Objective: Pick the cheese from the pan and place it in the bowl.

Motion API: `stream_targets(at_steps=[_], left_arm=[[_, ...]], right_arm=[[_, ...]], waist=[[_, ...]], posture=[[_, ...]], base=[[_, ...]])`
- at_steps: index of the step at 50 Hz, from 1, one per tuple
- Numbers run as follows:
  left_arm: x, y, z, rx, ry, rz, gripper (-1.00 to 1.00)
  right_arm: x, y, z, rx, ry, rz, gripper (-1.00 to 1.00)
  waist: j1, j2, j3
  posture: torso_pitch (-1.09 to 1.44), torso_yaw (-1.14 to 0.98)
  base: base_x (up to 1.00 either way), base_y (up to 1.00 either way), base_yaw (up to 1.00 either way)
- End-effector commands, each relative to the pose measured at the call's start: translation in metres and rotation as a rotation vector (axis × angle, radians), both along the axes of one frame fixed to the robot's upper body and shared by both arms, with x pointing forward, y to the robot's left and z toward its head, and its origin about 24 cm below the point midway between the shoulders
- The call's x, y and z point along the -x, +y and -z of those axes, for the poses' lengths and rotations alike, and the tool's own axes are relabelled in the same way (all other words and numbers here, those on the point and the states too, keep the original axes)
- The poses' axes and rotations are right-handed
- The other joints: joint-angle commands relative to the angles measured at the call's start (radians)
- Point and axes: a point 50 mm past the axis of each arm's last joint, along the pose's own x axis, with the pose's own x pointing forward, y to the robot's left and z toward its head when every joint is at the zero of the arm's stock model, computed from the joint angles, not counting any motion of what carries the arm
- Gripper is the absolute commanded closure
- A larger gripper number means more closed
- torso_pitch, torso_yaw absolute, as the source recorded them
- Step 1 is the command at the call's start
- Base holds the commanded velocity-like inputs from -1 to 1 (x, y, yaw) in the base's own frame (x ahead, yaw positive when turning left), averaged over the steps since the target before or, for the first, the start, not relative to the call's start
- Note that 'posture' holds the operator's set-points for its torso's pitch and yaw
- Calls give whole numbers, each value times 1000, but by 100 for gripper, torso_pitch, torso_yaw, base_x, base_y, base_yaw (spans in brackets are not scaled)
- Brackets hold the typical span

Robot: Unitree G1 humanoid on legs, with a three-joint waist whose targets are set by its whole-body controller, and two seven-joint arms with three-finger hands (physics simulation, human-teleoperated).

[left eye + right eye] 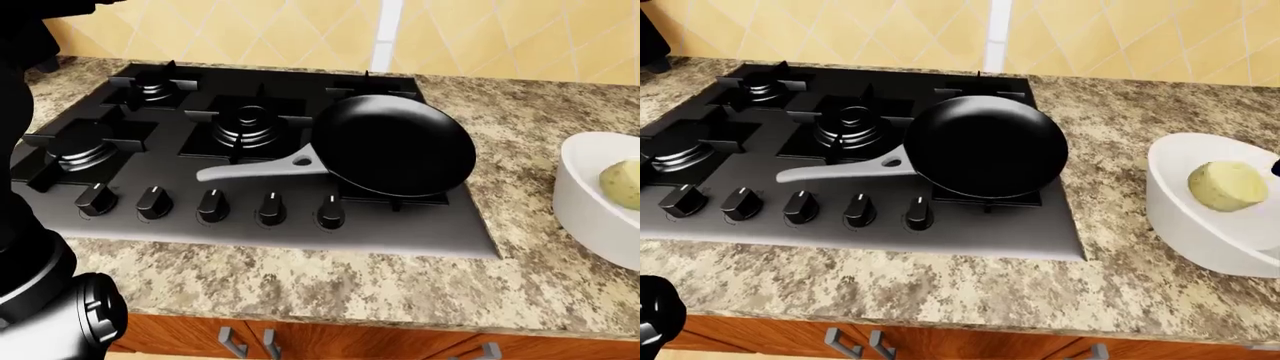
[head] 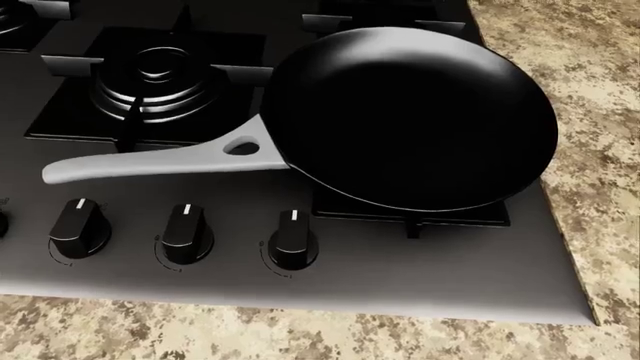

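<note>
The pan sits empty on the black stove, its grey handle pointing toward the left of the right-eye view, above a row of knobs. The cheese, a pale yellow rounded lump, already lies inside the white bowl, which stands on the speckled stone surface well to the right of the stove. So, judging by how things lie, the placing looks done, and what remains is little more than pulling the arms clear. Of the hands I can say little: a dark bulky shape at the left edge and bottom-left corner of the left-eye view is probably the robot's left arm, but no fingers show there, so I cannot tell whether they are spread or pressed together. A small dark sliver at the right edge of the right-eye view, just beside the bowl, may belong to the right hand; it is too little to tell. If so, the right hand is the nearer one to the cheese, which lies far to the right of the left arm. The cheese looks roughly round, with no clear long axis.
</note>
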Motion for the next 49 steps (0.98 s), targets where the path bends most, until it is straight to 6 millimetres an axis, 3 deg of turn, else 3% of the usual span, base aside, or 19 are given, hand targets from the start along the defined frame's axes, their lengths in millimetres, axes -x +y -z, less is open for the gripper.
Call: stream_targets(at_steps=[1,7,19,29,41,49], left_arm=[[10,-1,-13,-8,-75,0,-100],[11,-1,-13,-6,-75,0,-100],[10,1,-14,1,-77,-2,-100],[12,1,-15,-1,-79,-2,-100],[14,2,-16,1,-83,-5,-100],[14,4,-16,6,-83,-6,-100]], right_arm=[[6,4,-25,68,-70,-7,-100],[12,1,-30,66,-80,6,-100],[26,18,-88,134,-165,-22,-100],[28,38,-114,181,-210,-64,-100],[31,69,-134,189,-314,-134,-100],[16,83,-124,172,-368,-194,-100]], waist=[[1,-7,-23],[1,-10,-22],[5,-11,-18],[5,-23,-16],[11,-26,-13],[9,-27,-10]], posture=[[0,0],[0,0],[0,0],[0,0],[0,0],[0,0]], base=[[0,0,0],[0,0,0],[0,0,0],[0,0,0],[0,0,0],[0,0,0]])
